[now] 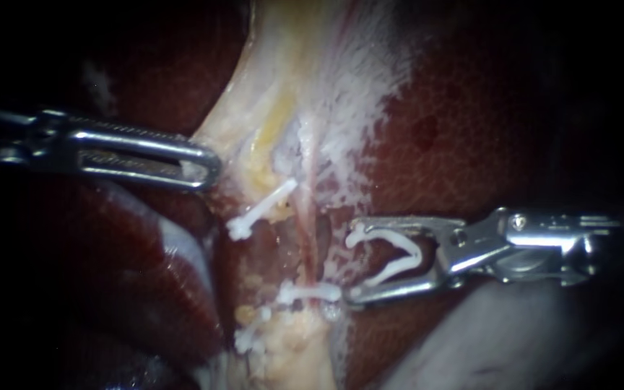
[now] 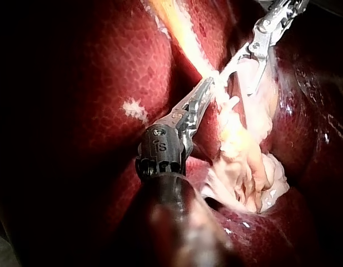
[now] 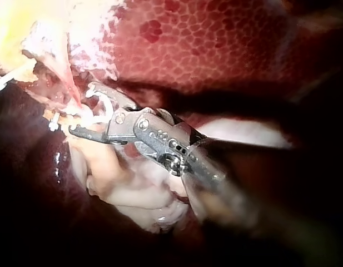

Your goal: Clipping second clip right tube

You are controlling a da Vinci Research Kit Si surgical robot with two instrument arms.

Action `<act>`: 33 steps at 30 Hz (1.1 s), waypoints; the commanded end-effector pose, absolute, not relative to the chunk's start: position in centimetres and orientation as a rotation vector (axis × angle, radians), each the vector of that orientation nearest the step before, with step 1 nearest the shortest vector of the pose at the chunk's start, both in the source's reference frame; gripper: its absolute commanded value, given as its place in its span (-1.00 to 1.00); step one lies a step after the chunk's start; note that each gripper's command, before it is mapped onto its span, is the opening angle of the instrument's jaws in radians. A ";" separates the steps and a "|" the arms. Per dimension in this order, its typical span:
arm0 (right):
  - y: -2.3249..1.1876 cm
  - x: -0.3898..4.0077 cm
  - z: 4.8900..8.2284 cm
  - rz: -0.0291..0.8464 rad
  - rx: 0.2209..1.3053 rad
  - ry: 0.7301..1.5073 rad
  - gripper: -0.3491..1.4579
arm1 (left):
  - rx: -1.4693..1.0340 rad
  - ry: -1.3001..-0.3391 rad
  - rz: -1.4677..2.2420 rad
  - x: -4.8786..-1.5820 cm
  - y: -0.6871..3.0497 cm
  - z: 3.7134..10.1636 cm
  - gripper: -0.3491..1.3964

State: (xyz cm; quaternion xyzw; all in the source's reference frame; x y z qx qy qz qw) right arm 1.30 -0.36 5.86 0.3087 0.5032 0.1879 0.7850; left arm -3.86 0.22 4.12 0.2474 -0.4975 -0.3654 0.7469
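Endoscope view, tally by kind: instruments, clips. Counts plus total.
Slender metal instruments: 2 (left instrument, shut on pale tissue; right instrument)
White plastic clips set on tissue: 2 (upper clip, lower clip)
Open white clip in right instrument's jaws: 1
Total: 5; white bit lower down unclear, uncounted.

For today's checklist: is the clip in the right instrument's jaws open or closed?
Open: the clip shows two legs spread, ends apart.

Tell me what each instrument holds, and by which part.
Right instrument: an open white V-shaped clip, by its two legs. Left instrument: pale yellowish tissue, apparently by its edge.
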 end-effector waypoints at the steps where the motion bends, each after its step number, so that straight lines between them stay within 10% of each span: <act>1: -0.38 1.33 5.88 0.407 0.670 1.083 0.05 | 0.537 -1.091 -0.800 -3.85 0.23 4.09 -1.00; 33: -0.55 1.93 5.96 0.422 0.879 1.033 -0.13 | 0.532 -1.097 -0.799 -3.84 0.20 3.96 -1.00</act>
